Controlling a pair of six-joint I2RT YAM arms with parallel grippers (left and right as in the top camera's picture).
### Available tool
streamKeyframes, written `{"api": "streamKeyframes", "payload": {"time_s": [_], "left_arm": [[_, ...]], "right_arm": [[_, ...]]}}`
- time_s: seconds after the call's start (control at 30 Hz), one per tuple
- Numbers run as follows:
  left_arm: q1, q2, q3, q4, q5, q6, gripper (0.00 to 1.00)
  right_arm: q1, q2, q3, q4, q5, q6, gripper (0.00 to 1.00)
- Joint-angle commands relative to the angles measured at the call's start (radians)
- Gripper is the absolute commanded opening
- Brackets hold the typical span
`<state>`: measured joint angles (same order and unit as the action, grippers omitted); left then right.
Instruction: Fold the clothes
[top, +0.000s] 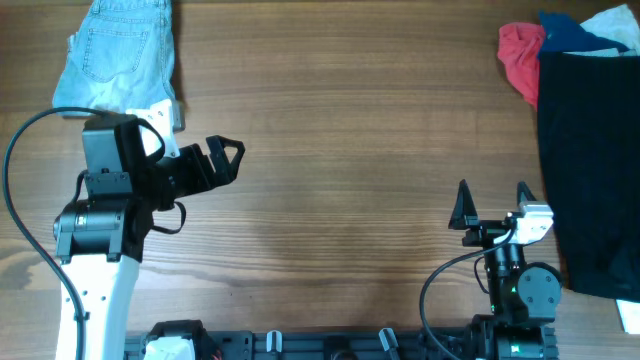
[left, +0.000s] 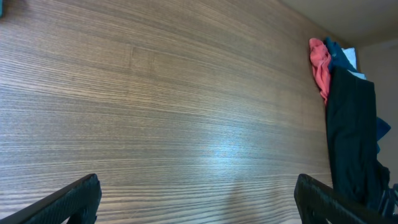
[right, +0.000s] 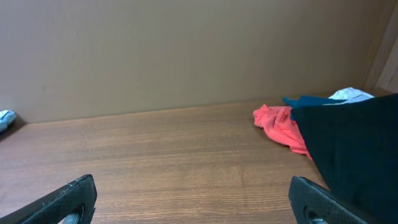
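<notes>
The light-blue denim shorts (top: 122, 55) lie folded at the far left corner of the table, a stitched pocket facing up. My left gripper (top: 230, 160) is open and empty, below and to the right of the shorts, its fingers apart over bare wood in the left wrist view (left: 198, 199). My right gripper (top: 492, 200) is open and empty near the front right, also over bare wood in the right wrist view (right: 194, 202). A sliver of the shorts (right: 5, 119) shows at the left edge of the right wrist view.
A pile of clothes sits at the right: a large black garment (top: 590, 160), a red one (top: 520, 55), and blue and white pieces (top: 585, 30) at the far right corner. The same pile shows in the left wrist view (left: 351, 130) and the right wrist view (right: 354, 149).
</notes>
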<state>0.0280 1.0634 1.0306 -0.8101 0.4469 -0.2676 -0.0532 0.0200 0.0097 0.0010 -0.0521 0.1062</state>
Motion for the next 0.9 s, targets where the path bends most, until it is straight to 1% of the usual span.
{"api": "streamKeyframes", "payload": {"time_s": [0.0, 0.37, 0.5, 0.57, 0.6, 0.67, 0.7, 0.77, 0.83, 0.87], "left_arm": [[-0.005, -0.001, -0.002, 0.003, 0.005, -0.002, 1.0], [-0.005, -0.001, -0.002, 0.003, 0.005, -0.002, 1.0], [-0.004, -0.001, -0.002, -0.023, 0.002, -0.002, 1.0], [-0.017, -0.001, -0.004, -0.027, 0.005, -0.04, 1.0], [-0.042, -0.009, -0.017, -0.008, -0.023, -0.04, 1.0], [-0.103, -0.049, -0.07, 0.084, -0.109, -0.04, 1.0], [-0.15, -0.093, -0.13, 0.169, -0.166, -0.04, 1.0], [-0.207, -0.198, -0.269, 0.311, -0.219, -0.05, 1.0], [-0.217, -0.309, -0.415, 0.426, -0.261, -0.09, 1.0], [-0.214, -0.351, -0.476, 0.475, -0.262, -0.089, 1.0]], "right_arm": [[-0.005, -0.016, -0.005, 0.002, -0.016, -0.021, 1.0], [-0.005, -0.016, -0.005, 0.002, -0.016, -0.021, 1.0], [-0.005, -0.016, -0.005, 0.002, -0.016, -0.021, 1.0], [-0.005, -0.016, -0.005, 0.002, -0.016, -0.021, 1.0], [-0.005, -0.016, -0.005, 0.002, -0.016, -0.021, 1.0], [-0.005, -0.016, -0.005, 0.002, -0.016, -0.021, 1.0], [-0.005, -0.016, -0.005, 0.002, -0.016, -0.021, 1.0], [-0.005, -0.016, -0.005, 0.002, -0.016, -0.021, 1.0], [-0.005, -0.016, -0.005, 0.002, -0.016, -0.021, 1.0], [-0.005, -0.016, -0.005, 0.002, -0.016, -0.021, 1.0]]}}
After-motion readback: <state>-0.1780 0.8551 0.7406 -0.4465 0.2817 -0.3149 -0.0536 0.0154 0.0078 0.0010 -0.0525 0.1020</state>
